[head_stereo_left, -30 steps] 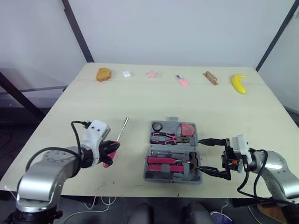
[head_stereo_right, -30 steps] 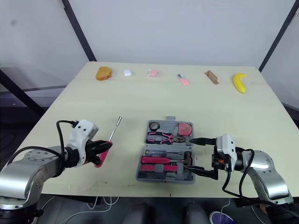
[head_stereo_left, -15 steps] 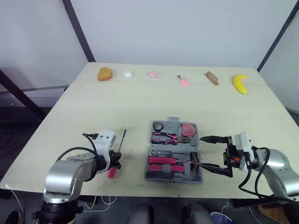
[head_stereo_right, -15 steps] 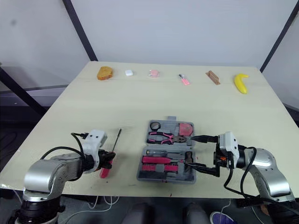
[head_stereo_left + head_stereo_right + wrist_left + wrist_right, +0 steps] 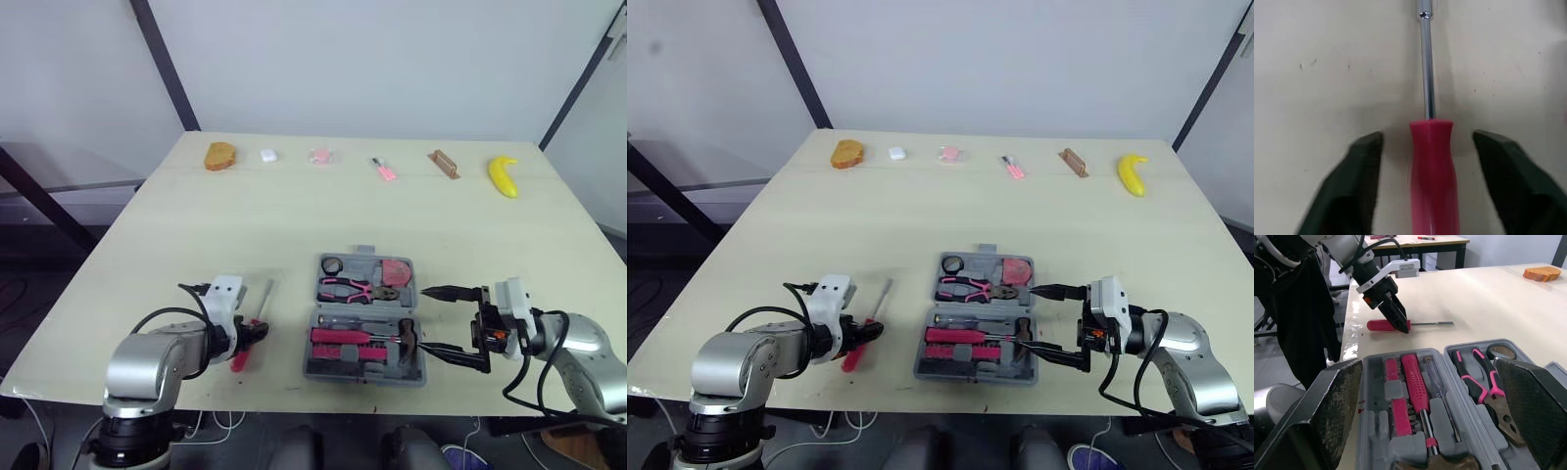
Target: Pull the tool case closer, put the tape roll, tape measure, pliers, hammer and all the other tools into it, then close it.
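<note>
The grey tool case [image 5: 364,318] lies open in the middle of the table, near the front edge. In it are pliers [image 5: 345,287], a hammer [image 5: 405,338], a tape roll [image 5: 331,264], a pink tape measure [image 5: 395,271], a clear-handled screwdriver and pink bit holders. A pink-handled screwdriver [image 5: 1431,176] lies flat on the table left of the case. My left gripper [image 5: 253,333] straddles its handle, open, with a gap on each side. My right gripper [image 5: 423,318] is open at the case's right side, one finger by each half.
Along the table's far edge lie a piece of bread [image 5: 217,155], a small white item [image 5: 266,155], a pink item [image 5: 316,155], a pink pen [image 5: 382,168], a wooden block [image 5: 442,164] and a banana [image 5: 501,174]. The table's front edge runs just below the case.
My left gripper, which held the screwdriver by its handle, came down to the table and opened; the screwdriver now lies loose between its fingers. The right gripper stayed put.
</note>
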You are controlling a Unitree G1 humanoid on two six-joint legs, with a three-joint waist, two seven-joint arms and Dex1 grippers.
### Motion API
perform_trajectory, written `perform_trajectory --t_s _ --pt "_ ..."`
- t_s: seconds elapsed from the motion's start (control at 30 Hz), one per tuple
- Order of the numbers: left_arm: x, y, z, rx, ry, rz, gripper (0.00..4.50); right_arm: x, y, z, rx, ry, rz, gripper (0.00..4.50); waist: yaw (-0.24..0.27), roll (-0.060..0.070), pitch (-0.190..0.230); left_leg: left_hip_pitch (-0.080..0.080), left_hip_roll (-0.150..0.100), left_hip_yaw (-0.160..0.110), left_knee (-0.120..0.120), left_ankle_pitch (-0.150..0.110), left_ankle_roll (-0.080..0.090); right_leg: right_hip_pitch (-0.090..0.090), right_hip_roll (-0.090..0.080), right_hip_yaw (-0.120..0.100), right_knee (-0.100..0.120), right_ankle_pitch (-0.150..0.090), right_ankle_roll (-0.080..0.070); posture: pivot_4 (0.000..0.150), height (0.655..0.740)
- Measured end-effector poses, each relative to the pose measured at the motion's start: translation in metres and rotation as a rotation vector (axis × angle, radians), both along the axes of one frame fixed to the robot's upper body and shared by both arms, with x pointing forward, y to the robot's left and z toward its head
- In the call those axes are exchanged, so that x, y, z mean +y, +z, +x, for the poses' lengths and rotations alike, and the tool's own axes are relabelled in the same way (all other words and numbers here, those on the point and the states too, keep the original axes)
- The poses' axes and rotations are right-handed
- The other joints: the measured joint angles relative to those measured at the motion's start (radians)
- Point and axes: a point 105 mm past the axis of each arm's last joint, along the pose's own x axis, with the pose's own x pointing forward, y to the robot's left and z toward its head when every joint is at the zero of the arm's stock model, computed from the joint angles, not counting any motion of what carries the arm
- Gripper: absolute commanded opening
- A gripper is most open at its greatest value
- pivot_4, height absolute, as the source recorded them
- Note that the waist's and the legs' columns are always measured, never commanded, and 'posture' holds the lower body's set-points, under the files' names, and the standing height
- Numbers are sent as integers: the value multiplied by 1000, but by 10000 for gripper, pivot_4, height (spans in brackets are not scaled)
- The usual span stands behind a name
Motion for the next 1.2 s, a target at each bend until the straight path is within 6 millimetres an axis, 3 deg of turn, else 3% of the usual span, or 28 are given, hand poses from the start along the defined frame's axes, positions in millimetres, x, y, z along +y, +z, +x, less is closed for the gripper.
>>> perform_trajectory --t_s 0.3,0.67,0.7,0.73,0.9,0.97,1.2 --pt "1 -15 -20 -194 1 21 43800 0 -4 -2 4 -7 -3 45000 2 1 -1 1 0 1 -2 0 0 0 -4 0 -1 0 0 1500 7400" --pt "-1 -25 -11 -357 21 26 43800 0 -5 -3 2 -5 -10 45000 6 1 -1 1 -1 2 -2 0 0 0 -4 -1 -1 0 0 1500 7400" --pt "-2 -26 -11 -361 20 26 38811 0 -5 -4 2 -5 -10 45000 7 1 -1 1 -1 2 -2 0 0 0 -4 -1 -1 0 0 1500 7400" --pt "-1 -26 -10 -371 26 23 37946 0 -5 -4 2 -5 -10 45000 7 2 -1 1 -1 2 -2 0 0 0 -4 -1 -1 0 0 1500 7400" --pt "-2 -29 -7 -400 29 4 12854 1 -4 -4 0 -5 -10 45000 9 5 -3 1 -1 2 -2 0 0 1 -4 -1 -2 0 0 1500 7400" --pt "-4 -30 -7 -405 20 -3 5981 2 -3 -4 -4 -4 -10 45000 8 7 -4 2 -1 2 -2 0 0 1 -3 -1 -1 0 0 1500 7400" --pt "-4 -31 -6 -418 14 -4 6131 4 -1 -6 -7 -8 -9 45000 9 11 -6 2 -2 1 -2 0 0 1 -2 0 -1 0 0 1500 7400"
